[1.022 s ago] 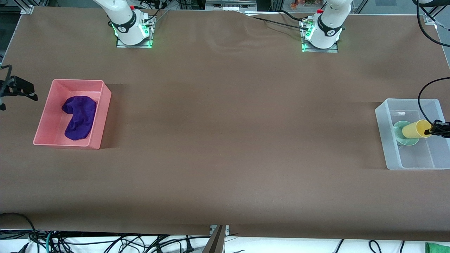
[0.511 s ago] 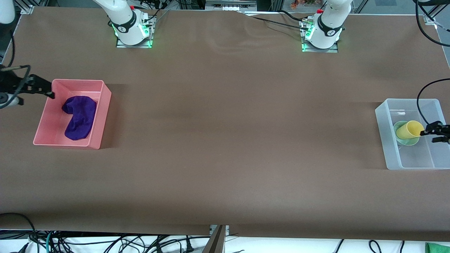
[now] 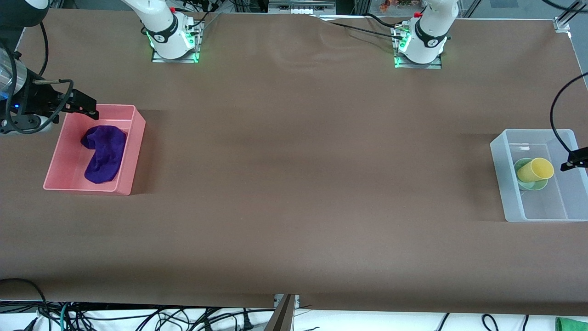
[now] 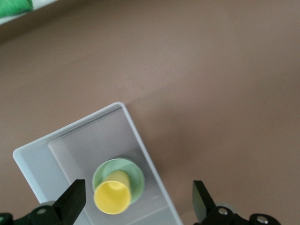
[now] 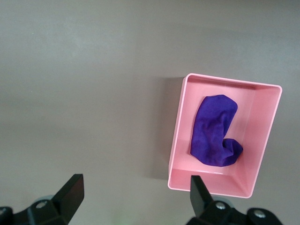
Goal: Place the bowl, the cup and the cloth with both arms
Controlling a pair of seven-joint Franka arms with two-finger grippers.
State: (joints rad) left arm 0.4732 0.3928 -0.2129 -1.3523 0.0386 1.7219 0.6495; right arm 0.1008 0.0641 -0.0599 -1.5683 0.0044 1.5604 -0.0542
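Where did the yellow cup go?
The yellow cup sits tilted in the green bowl, inside the clear bin at the left arm's end of the table.

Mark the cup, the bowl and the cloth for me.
cup (image 3: 535, 169), front view, on its yellow side wall.
bowl (image 4: 134, 174), left wrist view, on the green rim beside the cup.
cloth (image 5: 214, 129), right wrist view, on the middle of the purple fabric.

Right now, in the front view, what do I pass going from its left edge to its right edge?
right gripper → cloth in the pink bin → bare table → bowl with the cup in it, inside the clear bin → left gripper
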